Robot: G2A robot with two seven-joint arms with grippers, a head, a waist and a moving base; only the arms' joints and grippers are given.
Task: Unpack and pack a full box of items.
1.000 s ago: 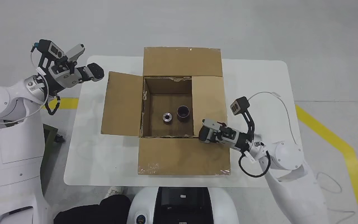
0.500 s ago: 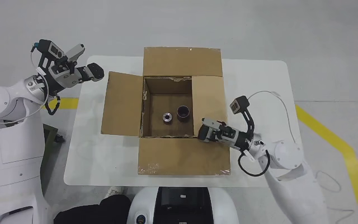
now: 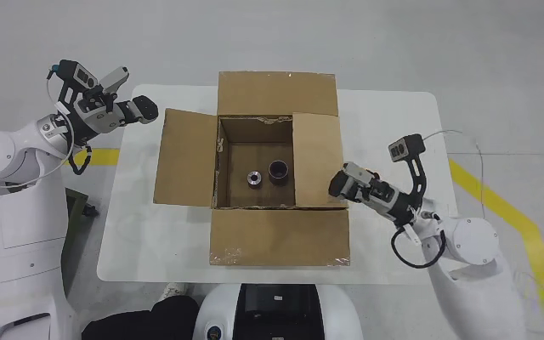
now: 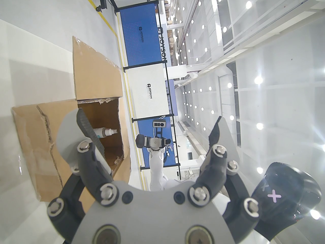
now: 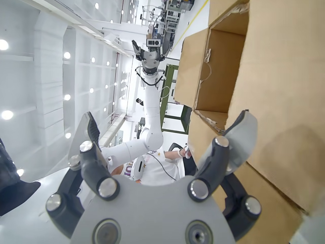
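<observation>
right hand [image 3: 338,184] has backed off to the right over the last second. it was over the near right corner of the box [image 3: 276,93], now it hangs at the outer edge of the right flap [image 3: 316,161]. left hand [image 3: 146,108] hasn't shifted, and the box and its contents sit as before.

state now:
- box is mid-bench [image 3: 399,110], all four flaps folded out, top open.
- two round items stand on the box floor near the middle, just beside each other but apart: dark one [image 3: 278,172] toward the right wall, smaller silver one [image 3: 254,178] to its left.
- left wrist view looks into the box [image 4: 96,77] past a torn edge. a white bottle [image 4: 105,132] shows inside, can't tell which of the two round items it matches.
- right hand [image 5: 165,120] is spread, nothing between the fingers. one finger [image 5: 241,128] overlaps the cardboard of the right flap [image 5: 279,77] in its wrist view, can't tell if they touch.
- left hand [image 4: 149,119] is spread and empty too, parked above the far left bench corner, just short of the left flap's far corner.
</observation>
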